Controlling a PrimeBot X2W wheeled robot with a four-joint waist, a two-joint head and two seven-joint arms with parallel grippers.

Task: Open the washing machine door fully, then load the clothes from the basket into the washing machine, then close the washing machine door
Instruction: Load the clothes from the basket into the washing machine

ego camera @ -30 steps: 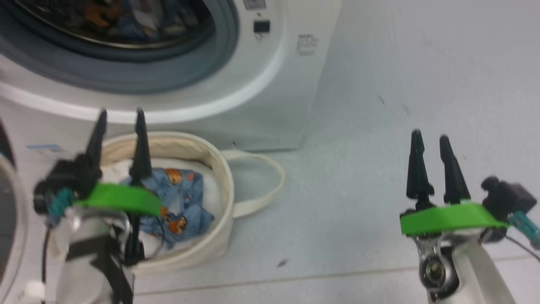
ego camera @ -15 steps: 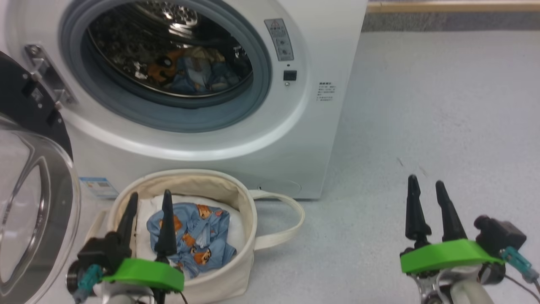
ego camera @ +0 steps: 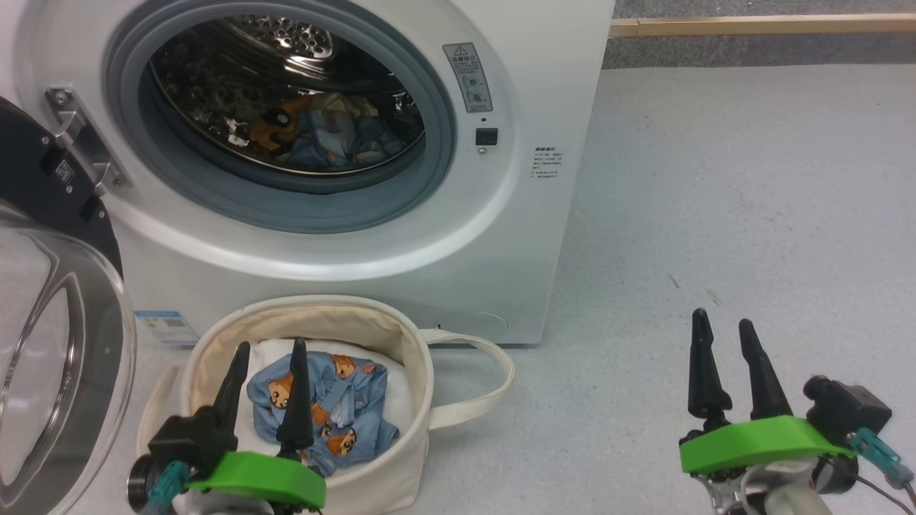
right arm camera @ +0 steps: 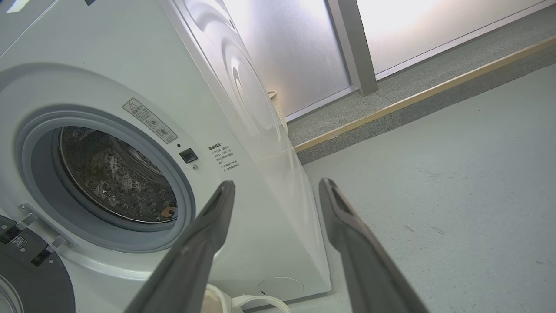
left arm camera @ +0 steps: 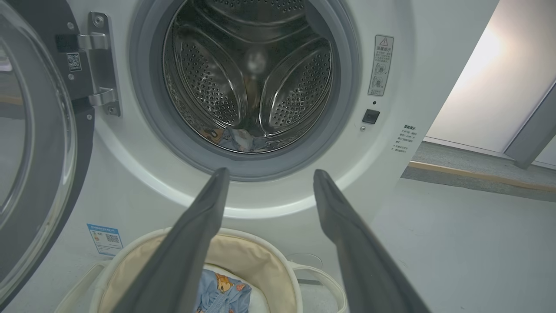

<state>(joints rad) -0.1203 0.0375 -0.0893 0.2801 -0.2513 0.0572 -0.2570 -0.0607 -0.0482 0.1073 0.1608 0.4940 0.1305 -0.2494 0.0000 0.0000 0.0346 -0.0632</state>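
Note:
The white washing machine [ego camera: 515, 236] stands with its round grey-rimmed mouth uncovered, and blue and orange-brown clothes [ego camera: 329, 136] lie in the drum. Its door [ego camera: 50, 357] hangs swung out at the left, glass bowl facing me. The cream basket [ego camera: 411, 357] sits on the floor just in front of the washer, holding blue clothes [ego camera: 336, 408] with orange-brown print on a white bundle. My left gripper [ego camera: 268, 347] hovers open over the basket's near left part, empty. My right gripper [ego camera: 723, 318] stands open and empty over bare floor at the right. The left wrist view shows the open gripper [left arm camera: 270, 171] facing the drum mouth, above the basket [left arm camera: 256, 261].
A blue label sticker [ego camera: 166, 327] sits low on the washer's front, left of the basket. One looped strap handle [ego camera: 494, 386] sticks out to the basket's right. Grey floor [ego camera: 751, 179] spreads to the right, ending at a wooden strip [ego camera: 758, 25] along the back.
The head camera has tilted up, bringing the whole drum mouth and open door into the picture. Both grippers stay open; the left one still hangs over the basket.

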